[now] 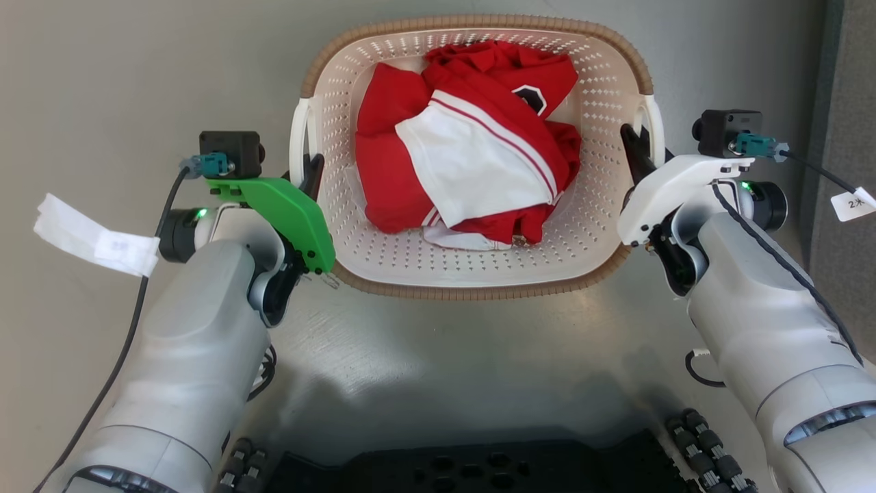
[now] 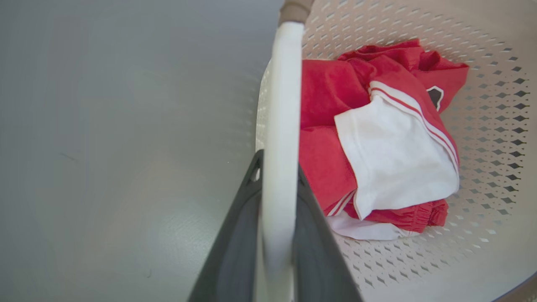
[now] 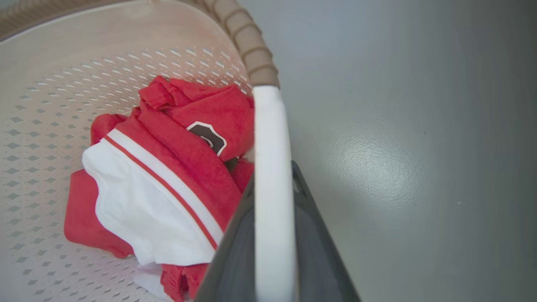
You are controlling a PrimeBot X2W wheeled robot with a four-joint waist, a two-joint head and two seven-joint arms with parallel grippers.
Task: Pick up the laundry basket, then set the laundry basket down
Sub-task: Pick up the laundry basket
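The laundry basket [image 1: 472,277], cream with perforated walls and a brown woven-look rim, sits in front of me, with red and white clothes [image 1: 472,137] piled inside. My left gripper [image 1: 311,171] is shut on the basket's white left handle [image 2: 280,126], one dark finger [image 2: 235,243] on each side of the bar. My right gripper [image 1: 633,147] is shut on the white right handle [image 3: 270,167] in the same way. Whether the basket rests on the floor or hangs just above it cannot be told.
Grey floor [image 1: 445,356] surrounds the basket. My dark wheeled base [image 1: 472,465] lies at the bottom of the head view. A darker grey panel [image 1: 845,103] stands along the right edge. White paper tags [image 1: 96,236] hang from the arm cables.
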